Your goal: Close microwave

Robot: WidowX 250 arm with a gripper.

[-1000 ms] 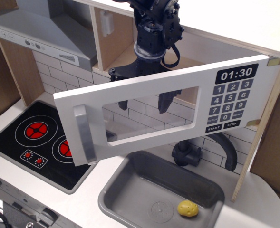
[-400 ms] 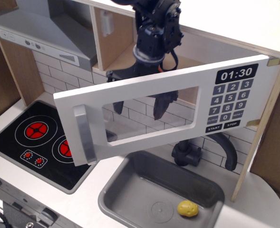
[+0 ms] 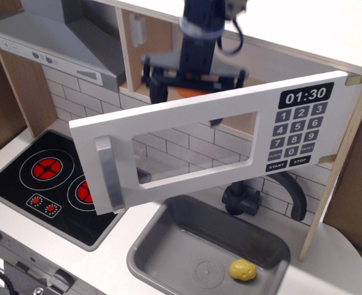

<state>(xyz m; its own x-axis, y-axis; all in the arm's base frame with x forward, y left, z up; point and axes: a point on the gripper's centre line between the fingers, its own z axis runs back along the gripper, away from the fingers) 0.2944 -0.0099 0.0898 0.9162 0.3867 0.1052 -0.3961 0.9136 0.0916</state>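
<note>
The microwave (image 3: 217,141) door hangs swung wide open, its long axis running left to right and tilting upward toward the hinged right end, just below and in front of the gripper (image 3: 190,83). Its black keypad reads "01:30" above digits, with "START" and "STOP" beneath; the smaller keys are too small to read. The grey vertical handle sits at the far left end. The jaws look spread, though blurred, holding nothing.

End effector (image 3: 193,77) seemingly behind microwave (image 3: 217,138) door.
</note>
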